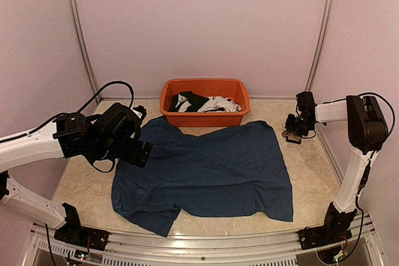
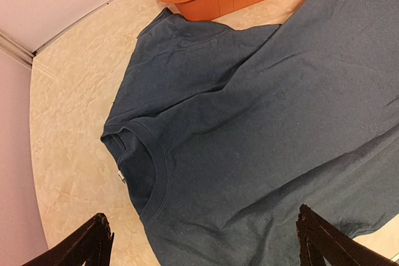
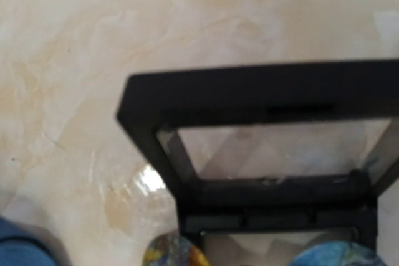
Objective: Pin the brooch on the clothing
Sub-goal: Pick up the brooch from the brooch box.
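The big dark blue soft T-shirt (image 1: 212, 166) lies spread flat in the middle of the pale stone-look counter (image 1: 84, 185), just below the orange plastic tub (image 1: 206, 101). The left claw (image 1: 141, 152) hangs over the shirt's left side, its two dark fingers (image 2: 90, 244) spread wide near the collar. The right claw (image 1: 294, 130) sits low at the right, over a black square frame with a clear window (image 3: 249, 129). I cannot tell if this claw is spread or pressed together.
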You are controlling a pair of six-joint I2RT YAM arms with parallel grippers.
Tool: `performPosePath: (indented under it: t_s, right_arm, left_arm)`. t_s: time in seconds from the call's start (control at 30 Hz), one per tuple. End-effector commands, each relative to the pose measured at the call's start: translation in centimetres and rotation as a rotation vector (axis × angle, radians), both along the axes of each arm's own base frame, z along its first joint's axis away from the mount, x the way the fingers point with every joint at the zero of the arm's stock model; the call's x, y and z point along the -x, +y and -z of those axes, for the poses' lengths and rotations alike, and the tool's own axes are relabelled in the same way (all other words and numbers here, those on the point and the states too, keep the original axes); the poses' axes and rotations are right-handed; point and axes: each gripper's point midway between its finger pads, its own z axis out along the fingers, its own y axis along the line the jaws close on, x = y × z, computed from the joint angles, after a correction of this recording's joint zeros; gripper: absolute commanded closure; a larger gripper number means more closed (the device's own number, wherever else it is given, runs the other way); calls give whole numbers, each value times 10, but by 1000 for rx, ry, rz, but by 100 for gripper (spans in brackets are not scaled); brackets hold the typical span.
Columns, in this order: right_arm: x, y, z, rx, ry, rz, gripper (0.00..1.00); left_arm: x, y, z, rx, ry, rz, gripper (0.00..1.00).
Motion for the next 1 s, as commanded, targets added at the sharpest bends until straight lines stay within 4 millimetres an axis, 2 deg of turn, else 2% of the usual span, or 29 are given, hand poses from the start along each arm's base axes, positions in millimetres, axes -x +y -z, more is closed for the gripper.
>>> performPosePath:
  t_s: [0.0, 0.2, 0.4, 0.57, 0.7, 0.8, 0.97]
  right_arm:
    - [5, -4, 15, -29, 23, 11, 76]
    - [6, -4, 17, -40, 21, 8, 83]
    - [4, 2, 12, -70, 1, -12, 100]
    - [2, 9, -1, -102, -38, -41, 100]
    - [2, 17, -28, -132, -97, -77, 100]
    - [5, 26, -52, -149, -132, -110, 100]
    - [20, 69, -114, -125, -231, -273, 100]
  left_arm:
    - [-1, 0, 2, -10, -8, -5, 1]
    - [-1, 0, 3, -13, -8, -4, 1]
    - [-2, -1, 5, -24, -5, -5, 1]
    - [-2, -1, 5, -23, -3, -5, 1]
    - [-2, -2, 3, -13, -5, -1, 1]
    - [-1, -8, -6, 12, -22, 20, 1]
    - [9, -42, -30, 82, -58, 181, 1]
